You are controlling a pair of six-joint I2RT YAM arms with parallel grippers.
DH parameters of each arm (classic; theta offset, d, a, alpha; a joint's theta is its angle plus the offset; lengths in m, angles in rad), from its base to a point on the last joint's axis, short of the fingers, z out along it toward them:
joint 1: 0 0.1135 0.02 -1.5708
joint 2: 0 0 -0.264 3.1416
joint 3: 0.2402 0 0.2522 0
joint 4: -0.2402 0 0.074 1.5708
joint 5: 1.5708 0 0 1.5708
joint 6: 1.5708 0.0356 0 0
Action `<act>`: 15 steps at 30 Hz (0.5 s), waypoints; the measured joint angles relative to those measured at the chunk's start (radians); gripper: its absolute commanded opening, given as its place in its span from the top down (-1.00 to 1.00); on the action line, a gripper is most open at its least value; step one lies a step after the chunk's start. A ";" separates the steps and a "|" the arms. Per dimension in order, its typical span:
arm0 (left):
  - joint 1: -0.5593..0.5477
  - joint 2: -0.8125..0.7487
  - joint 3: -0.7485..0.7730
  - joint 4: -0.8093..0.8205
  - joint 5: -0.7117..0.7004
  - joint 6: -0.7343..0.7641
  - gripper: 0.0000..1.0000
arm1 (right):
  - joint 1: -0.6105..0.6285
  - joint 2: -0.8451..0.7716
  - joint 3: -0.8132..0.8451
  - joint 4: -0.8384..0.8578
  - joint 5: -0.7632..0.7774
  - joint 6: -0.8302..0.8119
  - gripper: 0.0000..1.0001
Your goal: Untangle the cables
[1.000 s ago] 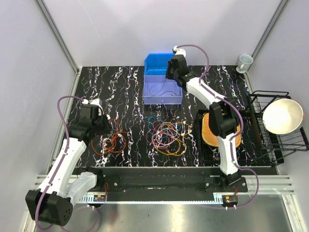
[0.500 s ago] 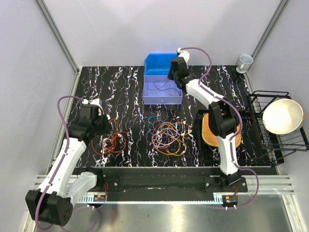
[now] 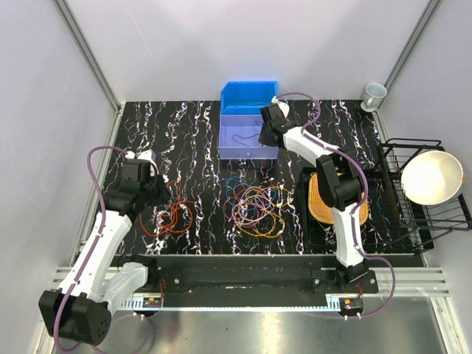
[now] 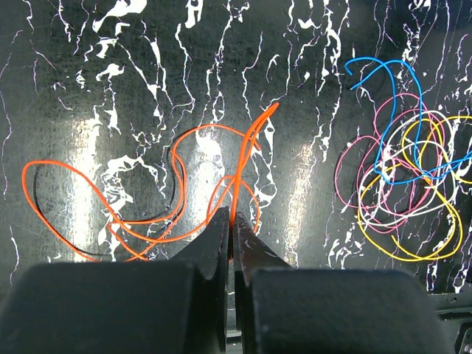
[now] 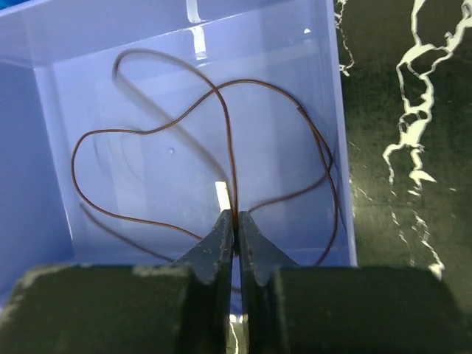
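Note:
The cables lie in two groups on the black marbled table. A tangle of yellow, purple, pink and blue cables (image 3: 257, 206) sits mid-table and also shows in the left wrist view as the tangle (image 4: 409, 192). Looped orange cables (image 3: 173, 217) lie to the left. My left gripper (image 4: 232, 217) is shut on an orange cable (image 4: 247, 140) that rises from the loops; from above, the left gripper (image 3: 164, 198) is at their upper left edge. My right gripper (image 5: 236, 217) is shut on a thin dark brown cable (image 5: 147, 129) whose loops hang into the pale purple bin (image 5: 44, 147).
A blue bin (image 3: 249, 92) stands behind the pale purple bin (image 3: 227, 147) at the back centre. A woven orange mat (image 3: 318, 195) lies right of the tangle. A black wire rack (image 3: 424, 217) holds a white bowl (image 3: 431, 177). A cup (image 3: 374, 94) stands at the back right.
My right gripper has come nearer, from over the blue bin to over the pale purple bin's right side, and the brown cable has settled lower into it. The left arm has not moved.

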 measured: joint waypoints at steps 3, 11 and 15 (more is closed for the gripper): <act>0.000 -0.010 0.000 0.000 0.000 0.000 1.00 | 0.000 0.000 0.061 -0.080 -0.009 0.012 0.19; 0.000 -0.038 0.000 0.000 -0.001 0.000 1.00 | 0.000 -0.065 0.130 -0.196 -0.021 0.015 -0.25; 0.000 -0.050 0.000 0.000 -0.001 0.000 1.00 | 0.000 -0.127 0.127 -0.241 -0.018 0.015 -0.27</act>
